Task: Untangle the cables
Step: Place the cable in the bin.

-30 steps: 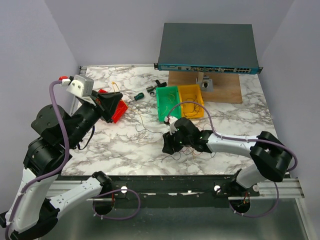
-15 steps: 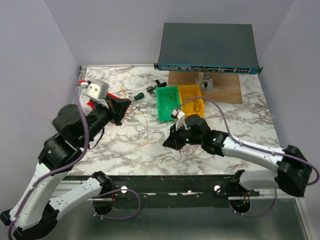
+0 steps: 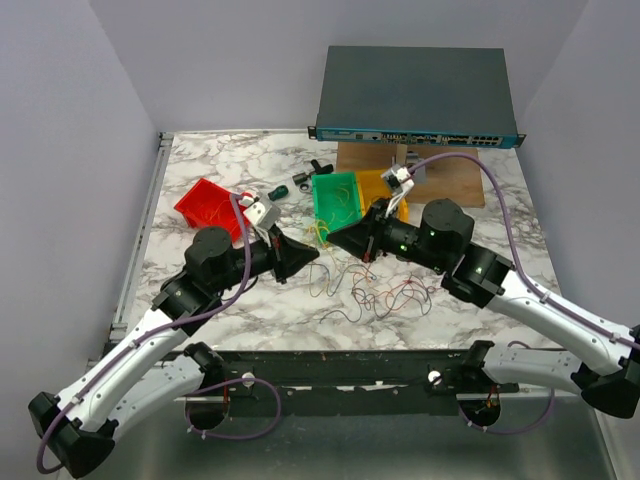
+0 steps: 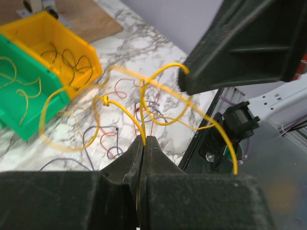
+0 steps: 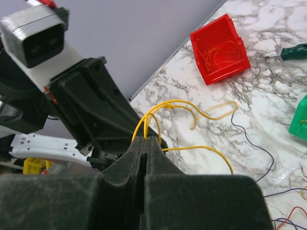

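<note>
Both grippers meet above the middle of the table, each shut on the same small tangle of yellow cables point(image 3: 320, 234). My left gripper point(image 3: 302, 258) pinches a yellow strand below a knot point(image 4: 106, 100); its tips point(image 4: 145, 139) are closed. My right gripper point(image 3: 335, 238) faces it, shut on yellow loops point(image 5: 168, 102) at its tips point(image 5: 146, 139). Loose orange, red and dark purple cables point(image 3: 385, 295) lie on the marble below; they also show in the left wrist view point(image 4: 108, 141). A dark purple cable point(image 5: 259, 158) lies on the marble near the right gripper.
A red bin point(image 3: 207, 204) with orange wires stands at the left. A green bin point(image 3: 336, 203) and a yellow bin point(image 3: 386, 192) with wires stand behind the grippers. A green-handled screwdriver point(image 3: 278, 192), a network switch point(image 3: 415, 95) and a wooden board point(image 3: 440, 175) lie farther back.
My left gripper swung from the red bin down to the table's middle. My right gripper rose from the loose cables. Both now hold the yellow tangle between them.
</note>
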You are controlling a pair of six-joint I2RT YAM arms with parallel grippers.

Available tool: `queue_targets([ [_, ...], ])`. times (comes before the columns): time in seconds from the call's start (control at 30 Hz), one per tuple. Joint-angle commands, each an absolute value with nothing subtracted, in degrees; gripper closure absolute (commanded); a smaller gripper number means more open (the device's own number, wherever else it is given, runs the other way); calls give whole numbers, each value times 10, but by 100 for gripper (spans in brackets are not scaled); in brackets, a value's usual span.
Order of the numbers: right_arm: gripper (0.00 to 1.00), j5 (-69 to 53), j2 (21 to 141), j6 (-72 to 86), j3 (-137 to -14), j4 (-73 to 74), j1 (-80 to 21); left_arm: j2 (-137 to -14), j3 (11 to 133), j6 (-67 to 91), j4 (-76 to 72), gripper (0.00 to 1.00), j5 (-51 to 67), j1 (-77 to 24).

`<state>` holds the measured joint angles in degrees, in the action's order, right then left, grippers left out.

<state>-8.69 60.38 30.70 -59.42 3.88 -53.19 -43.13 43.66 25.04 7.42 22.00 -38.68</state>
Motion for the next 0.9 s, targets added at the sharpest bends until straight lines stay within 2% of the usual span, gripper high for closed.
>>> queue_targets([
  [0.0,99,-46,619,339,-610,73,-534,-398,409,273,-83,98,277,-385],
  [0.2,99,14,653,340,-620,71,-534,-421,400,276,-87,98,242,-385],
  [0.53,99,159,769,312,-677,69,-516,-593,482,256,-65,100,133,-385],
  [0.87,99,125,908,313,-724,-31,-409,-800,630,211,-22,100,79,-371],
])
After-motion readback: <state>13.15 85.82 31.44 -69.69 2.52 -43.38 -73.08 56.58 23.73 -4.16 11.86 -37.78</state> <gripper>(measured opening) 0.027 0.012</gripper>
